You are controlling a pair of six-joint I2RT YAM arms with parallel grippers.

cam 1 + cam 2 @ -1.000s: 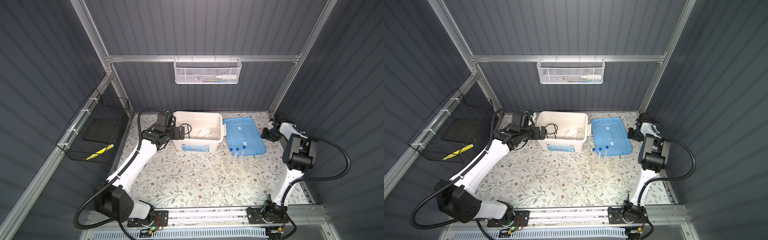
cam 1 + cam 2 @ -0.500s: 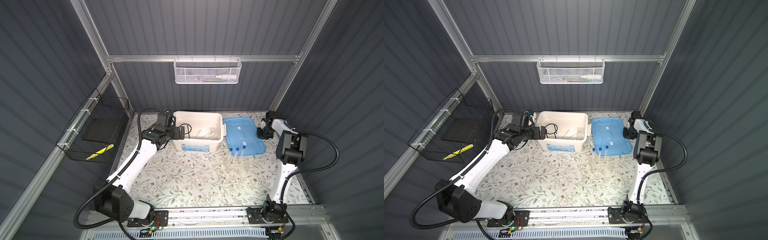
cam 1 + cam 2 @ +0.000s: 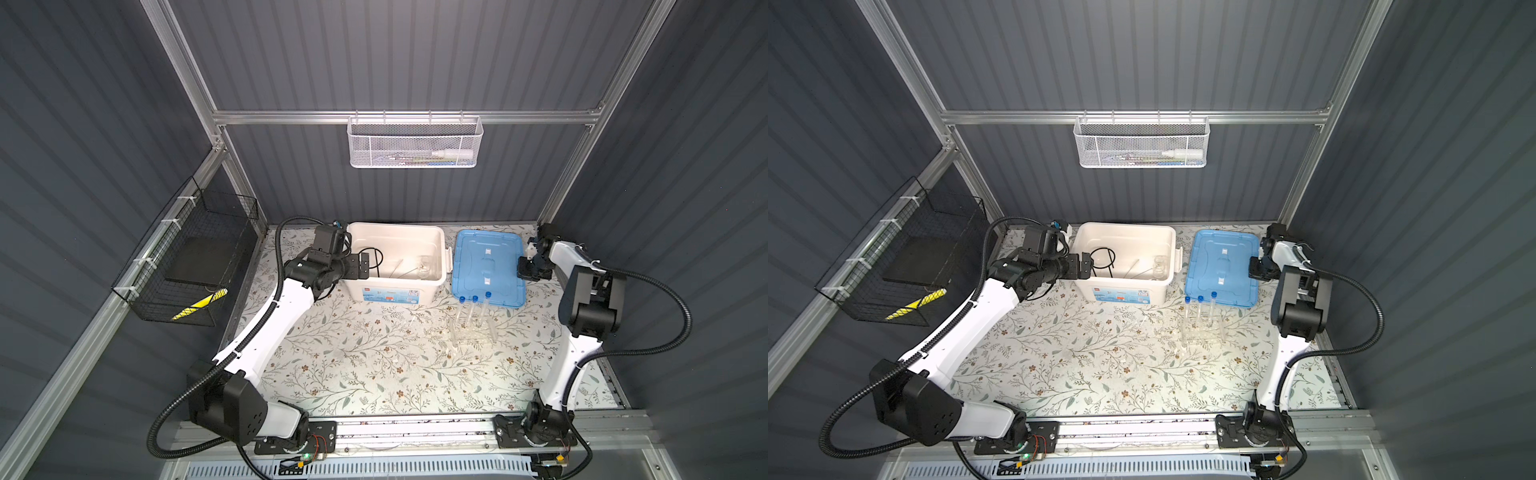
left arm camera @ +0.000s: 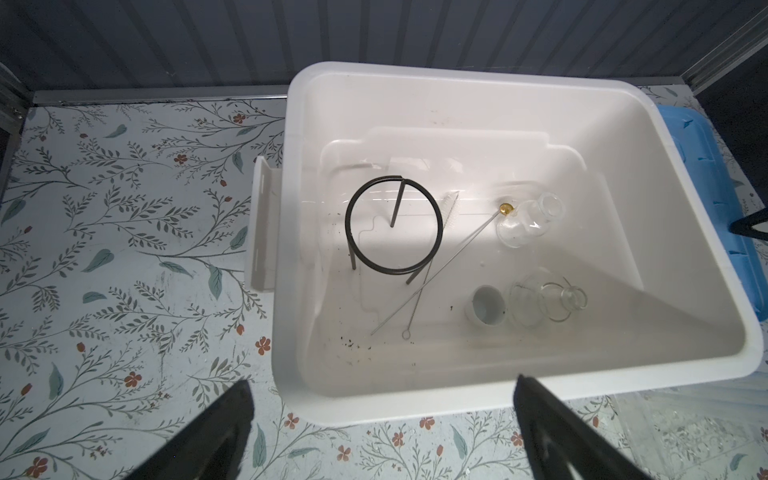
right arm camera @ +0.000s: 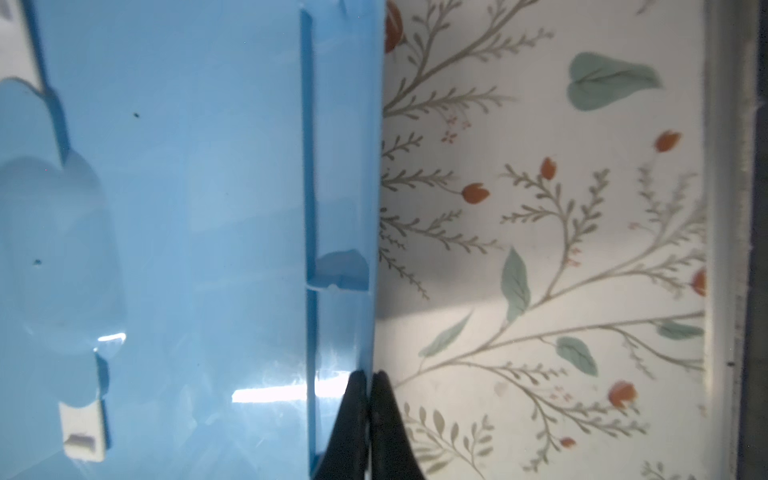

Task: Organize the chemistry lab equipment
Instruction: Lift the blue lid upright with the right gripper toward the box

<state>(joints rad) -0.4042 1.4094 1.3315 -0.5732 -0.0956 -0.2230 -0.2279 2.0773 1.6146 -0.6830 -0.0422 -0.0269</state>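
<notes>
The white storage box (image 3: 395, 286) stands at the back of the table. In it lie a black wire ring tripod (image 4: 349, 224), a clear flask (image 4: 528, 220), a second clear glass piece (image 4: 552, 301), a small white dish (image 4: 488, 309) and thin rods (image 4: 453, 257). My left gripper (image 4: 382, 384) hangs open at the box's left rim with nothing in it. Three blue-capped test tubes (image 3: 473, 309) stand in a clear rack (image 3: 471, 334). My right gripper (image 5: 369, 376) is shut on the right edge of the blue lid (image 5: 187, 208), which lies flat beside the box.
A white mesh basket (image 3: 413, 145) hangs on the back wall. On the left wall hangs a black wire basket (image 3: 187, 266). The right arm's elbow (image 3: 590, 299) stands close to the right wall, just right of the rack.
My right gripper has moved left to the lid's right edge and closed on it. The left arm has stayed where it was, still open.
</notes>
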